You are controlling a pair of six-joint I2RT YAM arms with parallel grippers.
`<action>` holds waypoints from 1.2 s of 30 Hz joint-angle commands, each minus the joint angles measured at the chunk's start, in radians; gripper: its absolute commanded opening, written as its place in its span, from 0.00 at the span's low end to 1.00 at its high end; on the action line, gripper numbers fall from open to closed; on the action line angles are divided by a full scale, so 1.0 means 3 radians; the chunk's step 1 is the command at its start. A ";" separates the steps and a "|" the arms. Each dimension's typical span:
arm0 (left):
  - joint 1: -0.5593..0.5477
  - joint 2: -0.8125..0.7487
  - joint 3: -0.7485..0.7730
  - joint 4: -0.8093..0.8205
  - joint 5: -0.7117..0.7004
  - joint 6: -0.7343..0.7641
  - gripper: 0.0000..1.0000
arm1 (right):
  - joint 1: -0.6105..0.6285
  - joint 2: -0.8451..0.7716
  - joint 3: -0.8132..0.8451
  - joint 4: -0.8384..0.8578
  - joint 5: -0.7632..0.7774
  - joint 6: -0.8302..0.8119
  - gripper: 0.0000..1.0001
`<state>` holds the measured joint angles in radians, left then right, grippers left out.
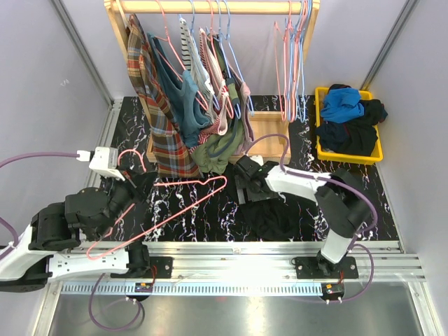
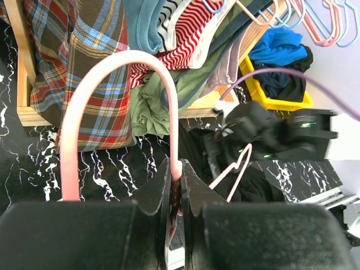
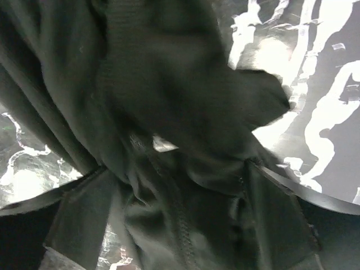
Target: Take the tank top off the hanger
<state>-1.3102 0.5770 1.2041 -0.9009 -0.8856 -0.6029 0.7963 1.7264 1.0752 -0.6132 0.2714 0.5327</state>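
Left gripper (image 2: 175, 188) is clamped tight on the hook of the pink wire hanger (image 2: 121, 59). The hanger's long frame runs off to its right over the black marbled table (image 1: 203, 227) and looks bare. The black tank top (image 1: 276, 217) is heaped just past the hanger's far tip, under the right gripper (image 3: 177, 219). Cloth's bunched between those fingers, but honestly can't tell if they're pinching. Right arm's way nearer, so I'd guess it drags the top clear.

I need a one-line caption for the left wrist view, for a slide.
Left gripper shut on the pink hanger, plaid shirt hanging behind.
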 commanded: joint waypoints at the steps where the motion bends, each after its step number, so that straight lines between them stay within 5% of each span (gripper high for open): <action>1: -0.0010 -0.0093 -0.0030 0.0160 0.0002 -0.0010 0.00 | 0.0045 0.0182 0.0042 0.0065 -0.0035 0.0075 0.96; 6: -0.0010 -0.0139 -0.0030 0.0139 -0.0004 -0.0010 0.00 | 0.0050 0.0121 -0.0183 0.0147 -0.0184 0.0315 0.62; 7: -0.0005 -0.0149 -0.0036 0.0160 -0.0003 0.0005 0.00 | 0.0035 0.0080 -0.0265 0.0132 -0.0153 0.0376 0.32; 9: -0.0010 -0.0139 -0.0046 0.0196 0.0037 0.0036 0.00 | 0.0005 -0.0149 -0.0403 0.0050 0.0046 0.0652 0.03; 10: -0.0005 -0.0129 -0.0046 0.0211 0.0063 0.0041 0.00 | -0.0066 -0.0252 -0.0454 0.0004 0.0107 0.0759 0.00; 18: -0.0005 -0.0093 -0.0010 0.0257 0.0196 0.0072 0.00 | -0.0915 -0.2110 -0.0910 -0.0451 0.0353 0.1318 0.00; 23: -0.0005 0.0014 0.0015 0.0288 0.0283 0.0113 0.00 | -0.1640 -0.2733 -0.0558 -0.0579 0.0502 0.0818 0.00; 29: -0.0010 0.0158 0.0077 0.0334 0.0324 0.0153 0.00 | -0.2638 -0.1978 0.0525 -0.0100 -0.0015 0.0061 0.00; 36: 0.0001 0.0296 0.0123 0.0395 0.0411 0.0199 0.00 | -0.3181 -0.0393 0.2997 0.0173 0.0230 -0.0420 0.00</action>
<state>-1.3102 0.6510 1.2007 -0.8570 -0.7868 -0.5632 -0.1352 1.4830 1.7329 -0.6819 0.2989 0.5198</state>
